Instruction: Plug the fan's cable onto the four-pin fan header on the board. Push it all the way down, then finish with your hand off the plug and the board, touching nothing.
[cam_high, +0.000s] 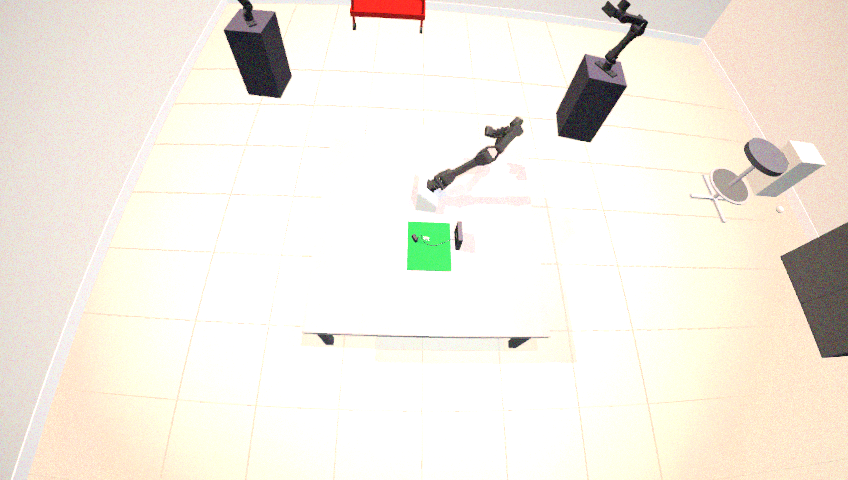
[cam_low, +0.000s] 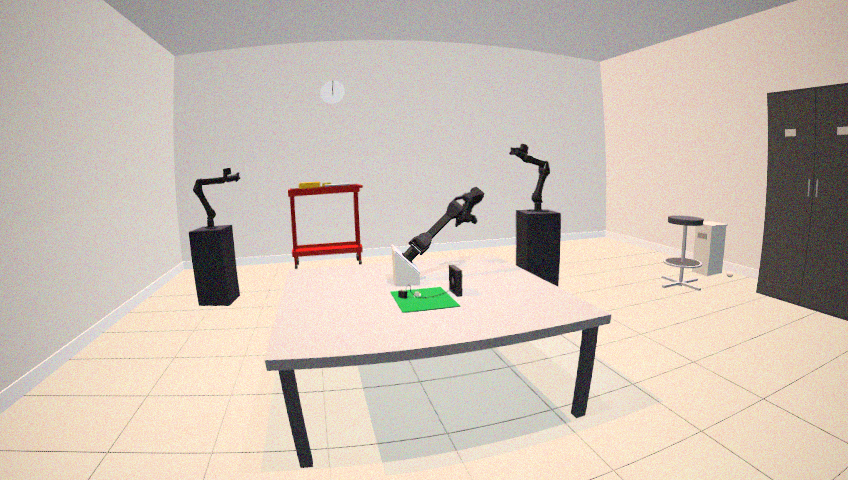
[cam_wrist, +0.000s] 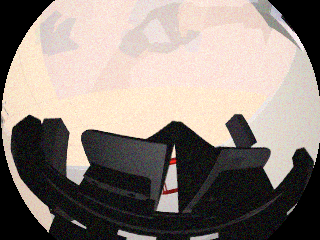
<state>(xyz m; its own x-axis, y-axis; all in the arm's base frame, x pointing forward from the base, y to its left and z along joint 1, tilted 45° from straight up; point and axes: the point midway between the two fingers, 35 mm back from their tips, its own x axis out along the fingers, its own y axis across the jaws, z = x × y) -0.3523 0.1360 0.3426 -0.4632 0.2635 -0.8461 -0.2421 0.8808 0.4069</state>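
Top view: claw (cam_high: 434, 185) pressed together, empty, toward desk's (cam_high: 357, 297) far edge. Plug (cam_high: 426, 238) on board (cam_high: 428, 255), mid-desk.

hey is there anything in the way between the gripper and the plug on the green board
Yes. The shut gripper hangs behind the board; a white wedge-shaped block stands between it and the plug. The fan stands off to the side.
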